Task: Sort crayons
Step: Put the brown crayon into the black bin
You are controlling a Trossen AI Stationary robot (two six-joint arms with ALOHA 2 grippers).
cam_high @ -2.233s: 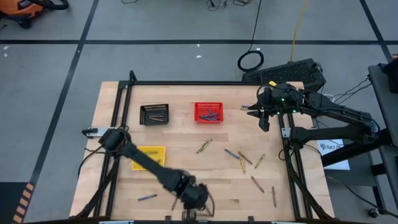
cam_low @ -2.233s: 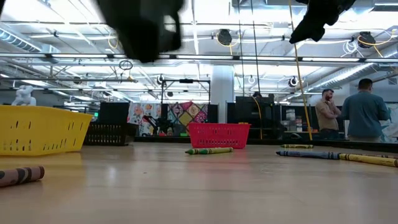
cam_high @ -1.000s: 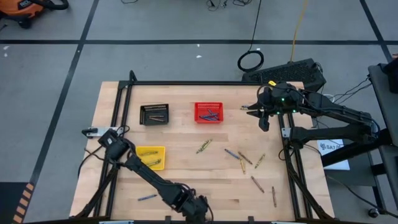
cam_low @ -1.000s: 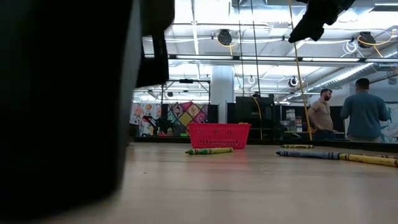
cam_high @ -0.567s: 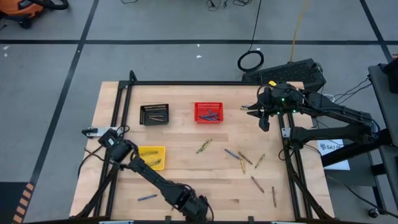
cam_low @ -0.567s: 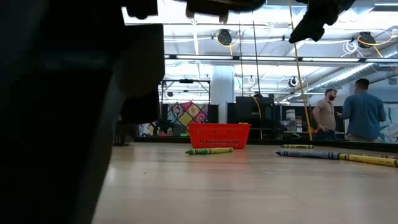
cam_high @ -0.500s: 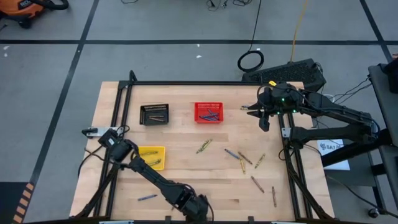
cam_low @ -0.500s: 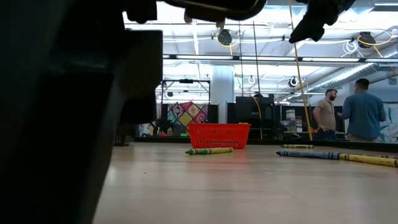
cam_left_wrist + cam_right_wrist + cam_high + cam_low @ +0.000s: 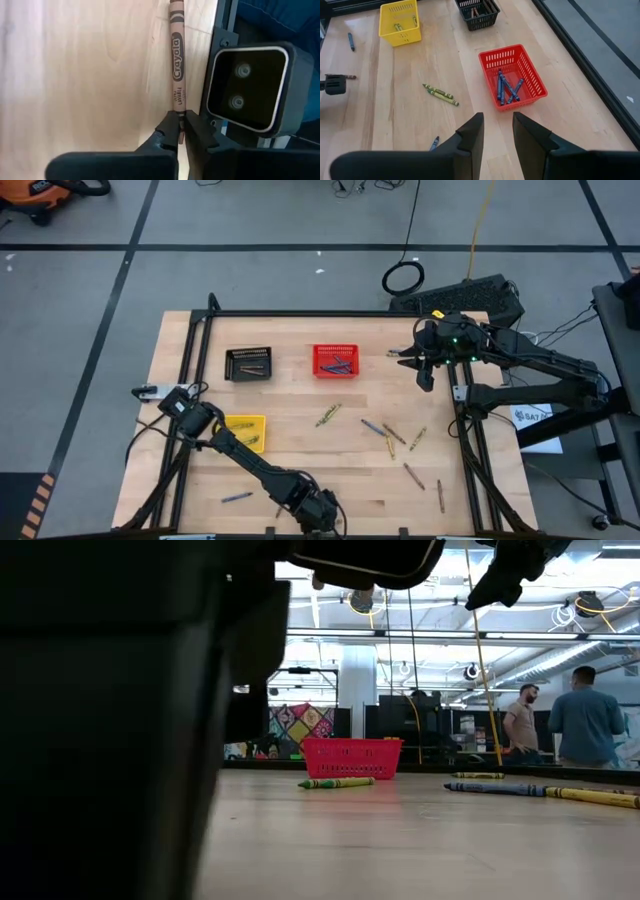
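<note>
1. High view: pale wooden table [image 9: 300,460] with three small mesh baskets along its far and left parts. The red mesh basket [image 9: 335,360] holds blue crayons, the black mesh basket [image 9: 248,364] brown ones, and the yellow mesh basket [image 9: 243,432] sits left of centre.
2. Right gripper [image 9: 424,370] hovers over the far right of the table, near the red basket. Right wrist view shows its fingers apart and nothing between them. Arm is waiting.
3. Left gripper [image 9: 178,131] is down at the near edge of the table, just beside the low camera housing. It is clenched on one end of a brown paper-wrapped crayon [image 9: 176,60].
4. That brown crayon lies flat on the wood. Its long axis runs straight out from the fingertips, parallel to the near table rail, free end pointing away from the gripper.
5. Handling, judged: light, stiff wax stick that will snap if levered. The paper sleeve gives fair friction. An end grip lets it droop or swivel; a hold nearer mid-length would be steadier.
6. Loose crayons [image 9: 398,442] remain scattered right of centre. A blue one [image 9: 237,497] lies at near left, and a yellow-green pair [image 9: 327,415] mid-table.
</note>
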